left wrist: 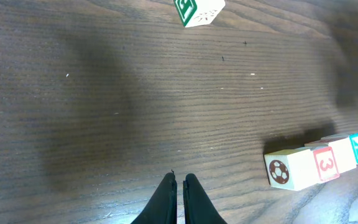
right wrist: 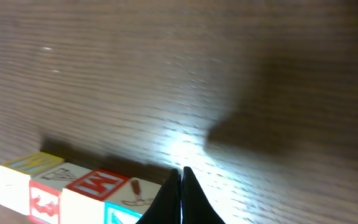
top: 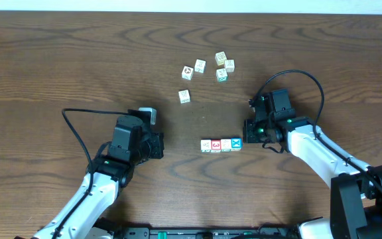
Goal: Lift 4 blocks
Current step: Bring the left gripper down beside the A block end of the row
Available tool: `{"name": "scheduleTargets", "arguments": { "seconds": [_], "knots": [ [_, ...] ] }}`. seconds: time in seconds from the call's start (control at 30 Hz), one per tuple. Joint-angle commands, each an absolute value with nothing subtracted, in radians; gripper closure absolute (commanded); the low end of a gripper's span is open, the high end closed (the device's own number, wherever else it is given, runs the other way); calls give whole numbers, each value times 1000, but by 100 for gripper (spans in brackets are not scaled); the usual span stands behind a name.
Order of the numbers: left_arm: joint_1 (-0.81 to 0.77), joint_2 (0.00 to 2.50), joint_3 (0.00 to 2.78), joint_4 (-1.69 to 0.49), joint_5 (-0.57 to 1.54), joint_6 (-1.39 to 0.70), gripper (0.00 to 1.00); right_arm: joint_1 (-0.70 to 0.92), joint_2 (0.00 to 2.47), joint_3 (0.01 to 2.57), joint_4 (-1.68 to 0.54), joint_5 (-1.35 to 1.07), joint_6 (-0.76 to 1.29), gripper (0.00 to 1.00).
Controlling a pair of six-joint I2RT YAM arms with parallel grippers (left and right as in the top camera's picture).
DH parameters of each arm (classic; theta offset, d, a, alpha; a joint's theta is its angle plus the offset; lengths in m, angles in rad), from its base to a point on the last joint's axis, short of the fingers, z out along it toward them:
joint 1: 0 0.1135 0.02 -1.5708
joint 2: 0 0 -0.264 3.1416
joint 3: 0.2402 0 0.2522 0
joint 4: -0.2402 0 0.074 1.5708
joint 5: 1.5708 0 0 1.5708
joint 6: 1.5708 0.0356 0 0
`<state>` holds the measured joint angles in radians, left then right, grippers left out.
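Note:
The four blocks lie side by side in one row on the wooden table: a white-faced one [top: 206,145], a red-faced one [top: 215,145], another white one [top: 225,144] and a blue-faced one [top: 236,143]. My left gripper [top: 161,147] is shut and empty, well to the left of the row. In the left wrist view its tips [left wrist: 179,178] point across bare wood, and the row's soccer-ball end [left wrist: 286,169] lies at the lower right. My right gripper [top: 248,130] is shut and empty, close to the blue end. In the right wrist view its tips [right wrist: 181,171] sit just beside the row [right wrist: 98,182].
Several pale loose cubes are scattered at the back of the table: a cluster [top: 221,66], two more [top: 193,69] to its left, and a single one [top: 184,96] nearer the row. That single cube, with a green mark [left wrist: 197,11], shows at the top of the left wrist view.

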<state>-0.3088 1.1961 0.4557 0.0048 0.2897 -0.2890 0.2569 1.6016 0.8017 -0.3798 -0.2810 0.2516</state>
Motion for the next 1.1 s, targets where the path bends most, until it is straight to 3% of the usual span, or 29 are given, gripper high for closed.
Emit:
{"name": "scheduleTargets", "arguments": {
  "seconds": [0.0,0.37,1.07],
  "knots": [
    [-309,1201,468,5,299,-294,93,279,1607,797,-369,-331,231,99],
    [-309,1201,468,4,299,-294,93,360,1607,797,-377,-278,266,99],
    [-309,1201,468,5,298,-294,93,361,1607,796,-378,-261,265,99]
  ]
}}
